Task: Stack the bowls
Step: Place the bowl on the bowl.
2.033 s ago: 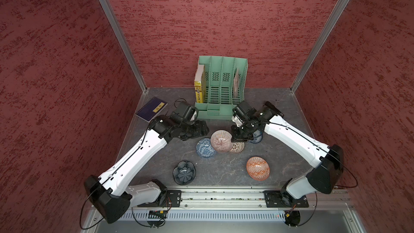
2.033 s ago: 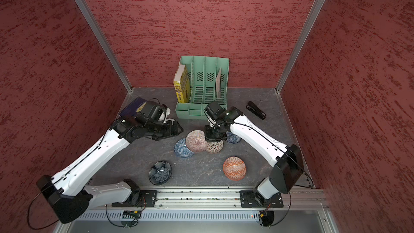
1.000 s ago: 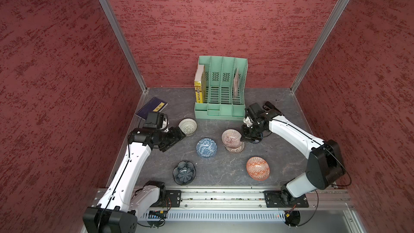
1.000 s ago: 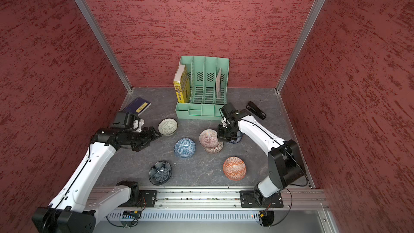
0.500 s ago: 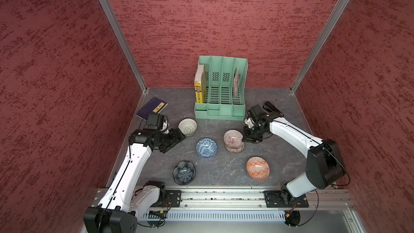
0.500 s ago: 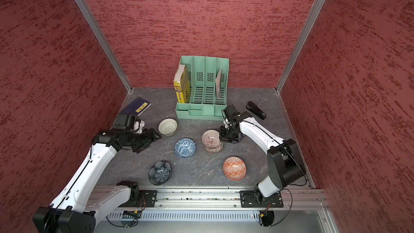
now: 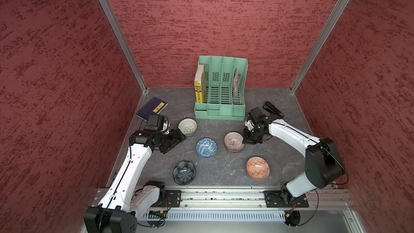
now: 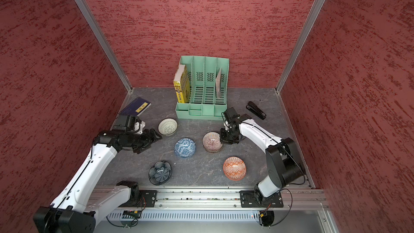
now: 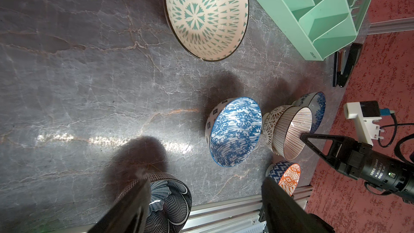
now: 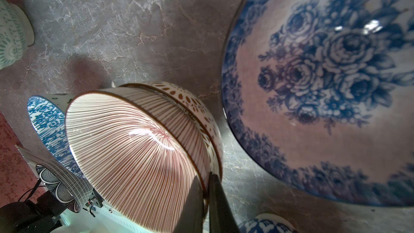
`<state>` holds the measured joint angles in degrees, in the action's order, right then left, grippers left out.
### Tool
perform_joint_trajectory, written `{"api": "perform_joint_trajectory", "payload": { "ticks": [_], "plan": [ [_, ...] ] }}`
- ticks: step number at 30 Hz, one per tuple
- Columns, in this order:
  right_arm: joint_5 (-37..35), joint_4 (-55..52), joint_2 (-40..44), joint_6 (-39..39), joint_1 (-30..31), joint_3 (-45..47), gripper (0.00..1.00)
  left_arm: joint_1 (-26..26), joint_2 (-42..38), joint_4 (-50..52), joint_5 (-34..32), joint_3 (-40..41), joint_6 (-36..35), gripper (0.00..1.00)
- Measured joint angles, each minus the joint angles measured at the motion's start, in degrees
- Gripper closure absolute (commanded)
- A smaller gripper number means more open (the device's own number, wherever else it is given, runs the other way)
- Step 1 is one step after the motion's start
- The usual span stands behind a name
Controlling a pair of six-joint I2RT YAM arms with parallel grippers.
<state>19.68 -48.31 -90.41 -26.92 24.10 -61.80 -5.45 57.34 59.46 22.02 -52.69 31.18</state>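
Since two seconds ago my left gripper (image 7: 174, 144) has pulled back from the middle, and the pink bowl (image 7: 233, 141) is now nested in the lattice bowl (image 9: 268, 122).

My right gripper (image 7: 244, 141) is pinched shut on the pink bowl's rim on the side nearest its arm; that pair stands mid-desk (image 7: 224, 175), just in front of the organizer (image 7: 220, 110); the left gripper hangs wide apart and empty, just beside the teal bowl (image 7: 187, 126); the blue bowl (image 7: 206, 147) sits alone just beside the nested pair, towards the left arm; the dark bowl (image 7: 184, 172) and orange bowl (image 7: 258, 168) lie nearer the rail, well apart; the rose bowl (image 10: 324, 86) lies under my right arm, hidden in both top views.
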Motion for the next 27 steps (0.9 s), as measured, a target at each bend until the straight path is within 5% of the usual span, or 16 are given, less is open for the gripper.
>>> {"api": "perform_joint_trajectory", "payload": {
  "ticks": [23,27],
  "plan": [
    [-0.3,0.2,-0.8,1.5,0.0,0.0,1.0,0.0,0.4,-0.4,0.1,0.3,0.0,0.19],
    [-0.4,0.2,-0.8,1.9,0.0,0.0,0.9,0.0,0.5,-0.4,0.2,0.3,0.0,0.19]
  ]
}}
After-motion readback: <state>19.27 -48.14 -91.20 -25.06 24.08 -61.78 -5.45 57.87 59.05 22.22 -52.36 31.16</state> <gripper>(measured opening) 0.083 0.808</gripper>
